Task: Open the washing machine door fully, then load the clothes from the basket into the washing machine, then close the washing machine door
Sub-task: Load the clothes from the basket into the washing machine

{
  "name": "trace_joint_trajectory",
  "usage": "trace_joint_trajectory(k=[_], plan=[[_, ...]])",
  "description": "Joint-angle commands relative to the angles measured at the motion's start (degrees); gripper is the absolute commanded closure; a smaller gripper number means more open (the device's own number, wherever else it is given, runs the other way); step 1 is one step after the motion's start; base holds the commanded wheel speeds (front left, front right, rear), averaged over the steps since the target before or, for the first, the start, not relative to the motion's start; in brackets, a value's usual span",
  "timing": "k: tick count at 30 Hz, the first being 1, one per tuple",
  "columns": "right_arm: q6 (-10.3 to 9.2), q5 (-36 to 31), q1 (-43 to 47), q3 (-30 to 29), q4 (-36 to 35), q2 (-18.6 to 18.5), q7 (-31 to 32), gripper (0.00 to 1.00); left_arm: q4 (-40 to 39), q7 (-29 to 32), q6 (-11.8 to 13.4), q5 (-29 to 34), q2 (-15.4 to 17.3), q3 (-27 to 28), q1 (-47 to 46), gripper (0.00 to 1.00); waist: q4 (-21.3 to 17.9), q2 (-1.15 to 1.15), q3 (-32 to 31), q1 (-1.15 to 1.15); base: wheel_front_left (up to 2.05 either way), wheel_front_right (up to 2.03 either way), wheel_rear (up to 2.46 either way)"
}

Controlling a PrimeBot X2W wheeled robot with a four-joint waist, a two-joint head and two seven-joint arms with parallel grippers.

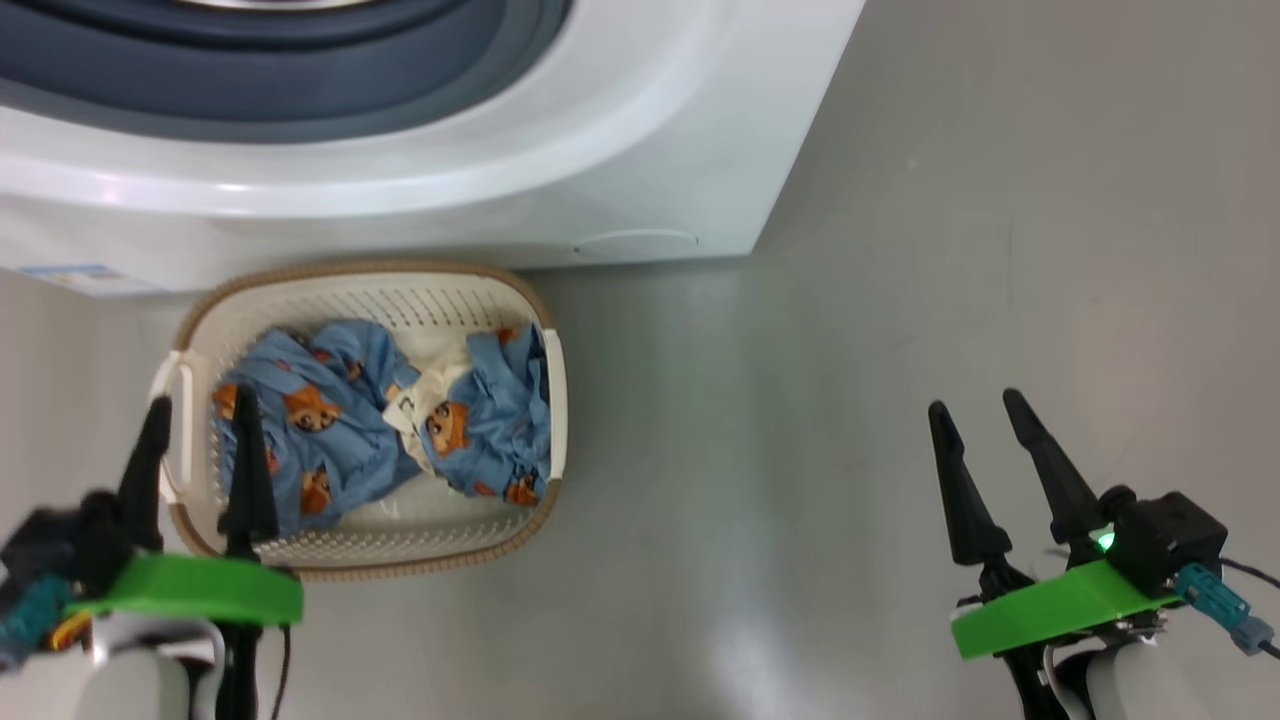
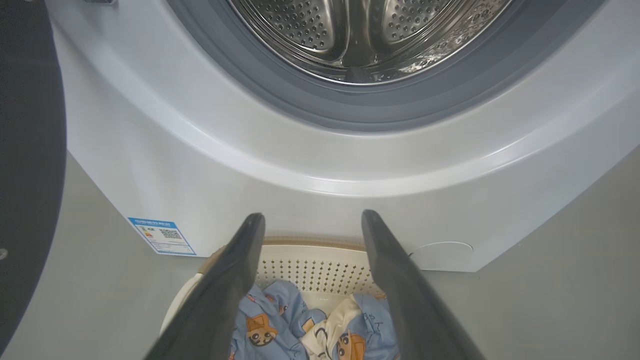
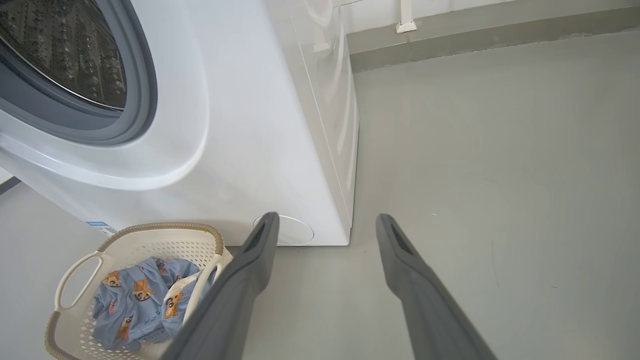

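Observation:
The washing machine stands with its mouth uncovered, showing the steel drum and grey-blue gasket. A black curved surface at the left edge of the left wrist view looks like the swung-out washing machine door. On the floor in front sits the cream basket holding the light-blue clothes with orange faces. My left gripper hangs open above the basket's left side, nothing between its fingers; the clothes lie below it. My right gripper is open over bare floor, well right of the basket.
Grey floor stretches to the right of the machine. A blue label sticker and a round filter cap mark the machine's lower front. A wall skirting runs behind the machine.

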Motion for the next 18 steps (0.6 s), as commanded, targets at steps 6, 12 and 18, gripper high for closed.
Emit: trace_joint_trajectory(k=[6, 12, 18], plan=[[0.09, -1.2, -2.7, 2.1, -1.9, 0.5, -0.7, 0.00, 4.0, -0.4, -0.1, -1.5, 4.4, -0.4, -8.4, 0.00, -1.2, 0.00, 8.5, 0.00, 0.00, 0.00, 0.00], [0.09, -1.7, -5.2, 3.0, -2.5, 0.7, -0.7, 0.00, 8.3, -0.4, -0.1, -2.7, 6.7, -2.3, -15.0, 0.00, -2.3, 0.00, 14.2, 0.00, 0.00, 0.00, 0.00], [0.09, -0.9, -7.2, 3.9, -3.2, 0.8, -0.7, 0.00, 14.5, -0.4, -0.1, -3.8, 8.8, -3.3, -19.8, 0.00, -3.6, 0.00, 18.8, 0.00, 0.00, 0.00, 0.00]])
